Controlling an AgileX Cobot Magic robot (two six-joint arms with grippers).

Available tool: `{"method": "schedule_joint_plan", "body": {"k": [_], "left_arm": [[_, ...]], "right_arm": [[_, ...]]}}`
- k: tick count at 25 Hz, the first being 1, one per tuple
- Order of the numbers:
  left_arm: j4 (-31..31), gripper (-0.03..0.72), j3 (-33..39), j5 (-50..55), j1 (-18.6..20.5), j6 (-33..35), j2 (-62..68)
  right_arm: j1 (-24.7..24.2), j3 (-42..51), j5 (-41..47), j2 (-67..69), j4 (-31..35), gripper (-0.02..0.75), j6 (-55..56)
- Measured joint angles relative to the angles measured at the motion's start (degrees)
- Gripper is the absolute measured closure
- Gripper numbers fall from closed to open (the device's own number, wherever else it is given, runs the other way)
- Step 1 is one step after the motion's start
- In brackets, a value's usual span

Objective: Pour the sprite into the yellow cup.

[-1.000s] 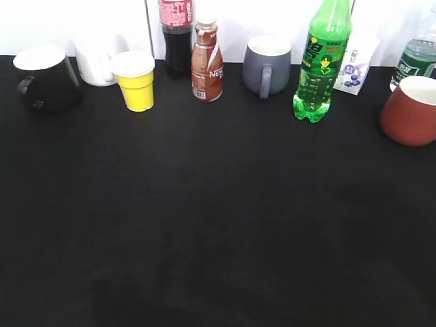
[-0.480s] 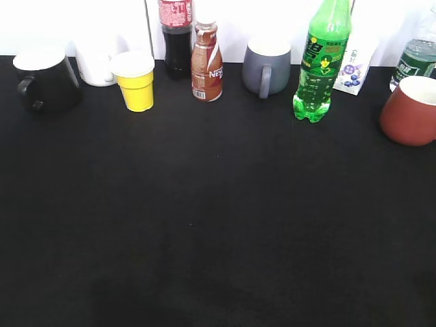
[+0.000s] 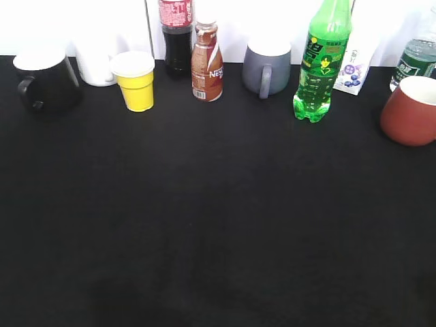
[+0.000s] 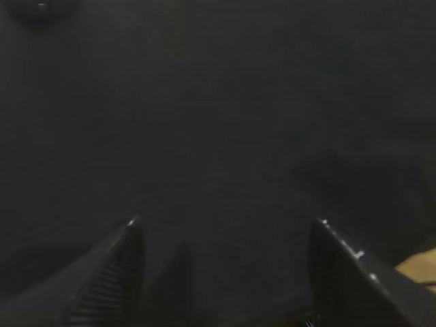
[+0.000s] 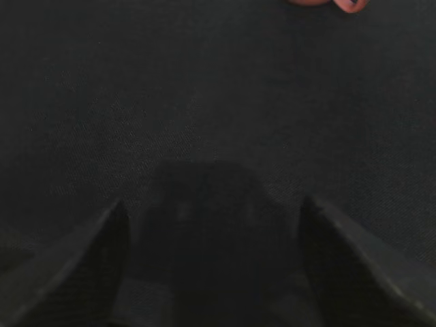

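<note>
The job has not begun yet. The sprite (image 3: 321,63) stands straight up, top pointing up, at the upper right of the frame. The yellow cup (image 3: 137,81) sits upright at the upper left, well apart. The left gripper (image 4: 225,228) and right gripper (image 5: 211,208) are wide open and hold nothing. Next, I think one must go grab the bottle

Four bottles (image 3: 321,61), five cups (image 3: 136,80), one carton (image 3: 355,63).

Black cloth table (image 3: 218,225); along its far edge stand black mug (image 3: 46,80), yellow cup (image 3: 136,82), cola bottle (image 3: 176,37), brown bottle (image 3: 206,63), grey mug (image 3: 266,67), sprite (image 3: 320,61), red cup (image 3: 410,111).
</note>
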Motion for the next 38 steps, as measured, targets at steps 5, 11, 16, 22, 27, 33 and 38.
{"method": "schedule_joint_plan", "body": {"k": [5, 11, 16, 22, 27, 33, 38], "left_arm": [[0.0, 0.123, 0.0, 0.0, 17.5, 0.0, -1.3], [0.0, 0.123, 0.0, 0.0, 24.2, 0.0, -10.7], [-0.1, 0.123, 0.1, 0.0, 23.4, 0.0, -10.7], [-0.1, 0.123, 0.1, 0.0, 22.5, 0.0, -10.7], [-0.1, 0.123, 0.1, 0.0, 22.5, 0.0, -10.7], [-0.1, 0.123, 0.2, 0.0, 22.5, 0.0, -10.7], [-0.1, 0.123, 0.2, 0.0, 22.5, 0.0, -10.7]], "right_arm": [[-16.0, 0.1, 0.0, -3.1, 0.2, 0.151, 0.0], [-24.5, 0.1, 0.0, -13.0, 0.2, 0.151, 0.0], [-24.5, 0.1, 0.0, -13.0, 0.2, 0.151, 0.0], [-24.5, 0.1, 0.0, -13.0, 0.2, 0.151, 0.0], [-24.5, 0.1, 0.0, -13.0, 0.2, 0.151, 0.0], [-24.5, 0.1, 0.0, -13.0, 7.3, 0.151, -6.4], [-24.5, 0.1, 0.0, -13.0, 7.8, 0.151, -6.6]]}}
